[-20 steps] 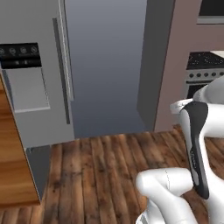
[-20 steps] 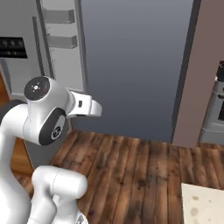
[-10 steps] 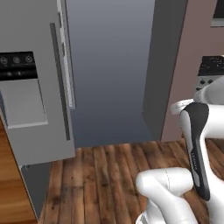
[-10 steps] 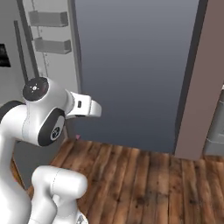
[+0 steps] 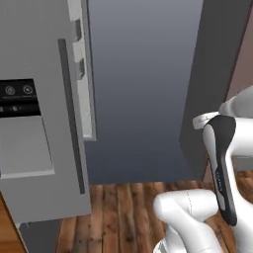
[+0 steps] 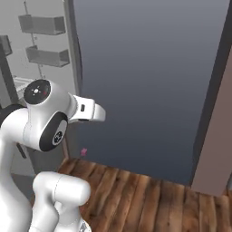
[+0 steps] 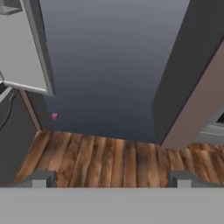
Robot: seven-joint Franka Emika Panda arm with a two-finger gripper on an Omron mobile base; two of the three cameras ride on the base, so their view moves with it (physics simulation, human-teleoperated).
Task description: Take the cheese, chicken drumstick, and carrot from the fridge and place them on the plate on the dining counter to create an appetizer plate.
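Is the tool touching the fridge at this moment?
Apart. In the hand view, the open tool has only wooden floor between its fingertips, and the fridge stands well beyond.

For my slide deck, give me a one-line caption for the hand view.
Open gripper faces the gap beside the fridge over a wooden floor, with a small pink object at the fridge's foot.

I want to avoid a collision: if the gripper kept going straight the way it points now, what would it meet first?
Probably the wooden floor just before the gap beside the fridge. The gripper, fingers wide apart, points forward and down; depth is unclear, so it could pass into that gap instead.
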